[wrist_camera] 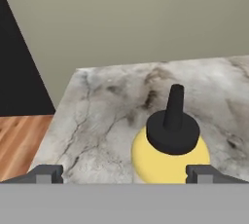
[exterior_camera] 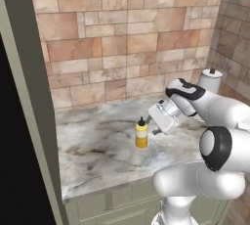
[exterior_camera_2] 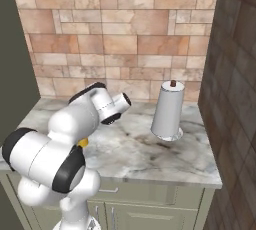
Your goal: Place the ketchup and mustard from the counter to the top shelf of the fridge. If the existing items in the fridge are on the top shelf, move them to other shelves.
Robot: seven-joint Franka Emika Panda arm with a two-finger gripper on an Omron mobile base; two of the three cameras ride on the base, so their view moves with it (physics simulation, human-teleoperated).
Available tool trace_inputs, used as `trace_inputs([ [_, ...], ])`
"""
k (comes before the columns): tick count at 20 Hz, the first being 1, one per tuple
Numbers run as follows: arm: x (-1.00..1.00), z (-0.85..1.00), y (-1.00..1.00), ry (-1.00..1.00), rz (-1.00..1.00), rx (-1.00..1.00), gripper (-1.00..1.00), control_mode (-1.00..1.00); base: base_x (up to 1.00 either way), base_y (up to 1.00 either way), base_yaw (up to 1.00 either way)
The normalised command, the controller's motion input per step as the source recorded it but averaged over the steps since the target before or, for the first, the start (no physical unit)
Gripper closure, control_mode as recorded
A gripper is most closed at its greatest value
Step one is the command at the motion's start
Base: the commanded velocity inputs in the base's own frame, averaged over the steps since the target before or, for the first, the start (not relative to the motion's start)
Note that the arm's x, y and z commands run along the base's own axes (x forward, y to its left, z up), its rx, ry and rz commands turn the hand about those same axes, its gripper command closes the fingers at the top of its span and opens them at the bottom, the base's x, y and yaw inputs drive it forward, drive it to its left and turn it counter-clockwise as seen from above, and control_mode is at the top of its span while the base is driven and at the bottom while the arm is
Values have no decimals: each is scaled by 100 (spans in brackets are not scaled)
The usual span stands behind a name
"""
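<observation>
Tool [wrist_camera: 124, 173] gapes wide beside upright mustard [exterior_camera: 141, 134], nozzle pointing up.

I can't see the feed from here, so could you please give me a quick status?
Pincer open, beside mustard. Mustard upright on counter. Nothing between them.

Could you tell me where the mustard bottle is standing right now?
The mustard stands upright on the counter, mid-slab in the left base view, just left of the open pincer; in the hand view it sits between the fingertips.
</observation>
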Motion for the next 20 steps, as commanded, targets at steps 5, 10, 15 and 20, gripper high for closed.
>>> trace_inputs([
  [5, 1, -6, 11, 0, 0, 0, -100, -100, 0, 0, 0],
  [10, 2, 0, -13, 0, 0, 0, -100, -100, 0, 0, 0],
  [15, 6, 0, -9, 0, 0, 0, -100, -100, 0, 0, 0],
  [20, 9, -3, 0, 0, 0, 0, -100, -100, 0, 0, 0],
])
